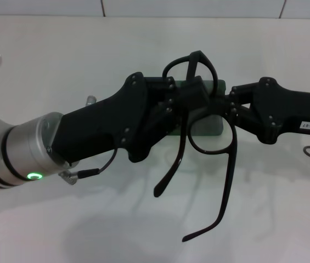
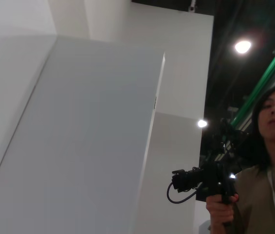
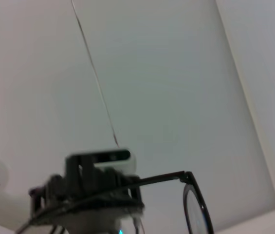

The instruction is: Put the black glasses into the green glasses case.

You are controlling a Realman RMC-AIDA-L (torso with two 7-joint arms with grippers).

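The black glasses [image 1: 212, 143] hang in the air at mid-table, temple arms unfolded and drooping toward me. My left gripper [image 1: 197, 92] reaches in from the left and is shut on the temple arm of the farther lens. From the right, my right gripper [image 1: 230, 106] holds the frame at the bridge between the lenses, its fingers drawn together on it. The green glasses case [image 1: 220, 87] lies on the table right below and behind both grippers, mostly hidden by them. In the right wrist view one lens and a temple arm of the glasses [image 3: 195, 204] show from beneath.
The white table [image 1: 61, 60] runs to a tiled wall at the back. The left wrist view looks up at white panels and a person holding a camera [image 2: 210, 180]. My left arm [image 3: 98, 161] shows in the right wrist view.
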